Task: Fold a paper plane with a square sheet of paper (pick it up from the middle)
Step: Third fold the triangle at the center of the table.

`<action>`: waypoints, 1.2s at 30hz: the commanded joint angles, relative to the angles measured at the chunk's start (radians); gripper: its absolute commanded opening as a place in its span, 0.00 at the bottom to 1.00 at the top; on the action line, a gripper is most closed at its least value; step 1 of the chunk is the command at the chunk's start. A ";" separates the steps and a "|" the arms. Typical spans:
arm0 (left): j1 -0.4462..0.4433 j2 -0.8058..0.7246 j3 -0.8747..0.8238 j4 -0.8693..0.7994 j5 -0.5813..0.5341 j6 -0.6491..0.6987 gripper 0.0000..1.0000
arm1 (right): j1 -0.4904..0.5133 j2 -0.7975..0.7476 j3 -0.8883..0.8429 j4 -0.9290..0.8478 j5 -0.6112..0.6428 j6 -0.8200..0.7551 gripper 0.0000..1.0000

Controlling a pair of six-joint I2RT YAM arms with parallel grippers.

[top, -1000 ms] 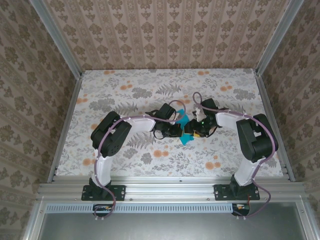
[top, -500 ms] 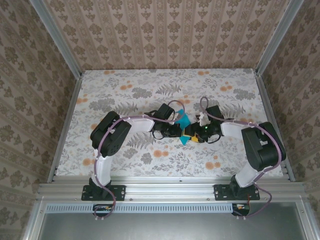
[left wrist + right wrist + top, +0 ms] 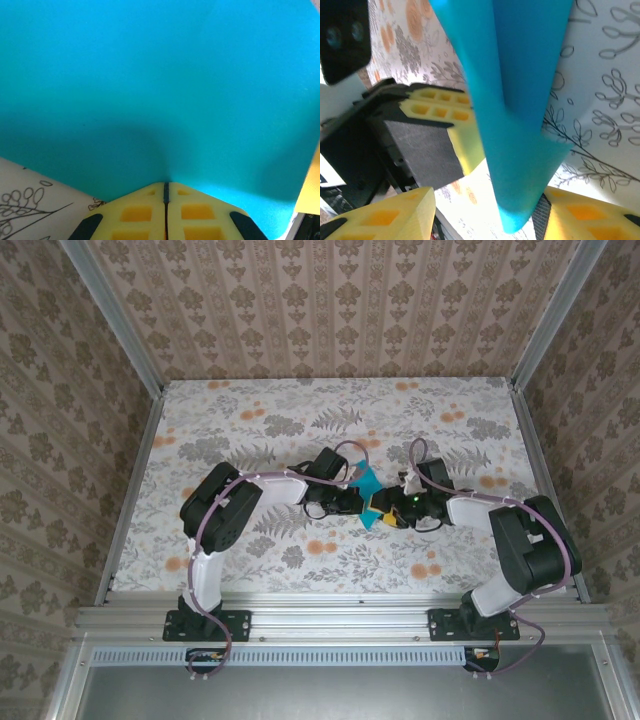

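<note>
The left gripper (image 3: 165,186), its pocketed yellow plastic fingers pressed together, pinches the edge of a thin, smooth teal-blue sheet of paper (image 3: 160,85) above a floral-printed tabletop (image 3: 300,410) ringed by damask-patterned walls (image 3: 330,300). The sheet's creased, tapering tip hangs between the parted yellow fingers of the right gripper (image 3: 487,200).

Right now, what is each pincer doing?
Left pincer: closed, pinching the square sheet of paper.
Right pincer: open, straddling the sheet without clamping it.
</note>
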 commanded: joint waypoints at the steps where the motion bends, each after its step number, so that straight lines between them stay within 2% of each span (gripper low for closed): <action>1: 0.003 0.053 -0.063 -0.094 -0.086 0.015 0.07 | -0.009 0.015 -0.005 0.103 0.014 0.073 0.55; 11: 0.009 0.048 -0.076 -0.088 -0.078 0.018 0.07 | -0.040 0.016 0.027 0.118 0.004 0.062 0.54; 18: 0.013 0.049 -0.073 -0.086 -0.073 0.018 0.07 | -0.060 -0.021 0.072 -0.114 0.047 -0.100 0.52; 21: 0.014 0.047 -0.074 -0.088 -0.072 0.019 0.07 | -0.073 -0.030 0.076 -0.188 0.072 -0.156 0.48; 29: 0.016 0.049 -0.058 -0.099 -0.070 0.024 0.07 | -0.092 -0.034 0.095 -0.252 0.082 -0.209 0.39; 36: 0.019 0.045 -0.061 -0.101 -0.070 0.025 0.07 | -0.107 -0.043 0.118 -0.315 0.123 -0.261 0.25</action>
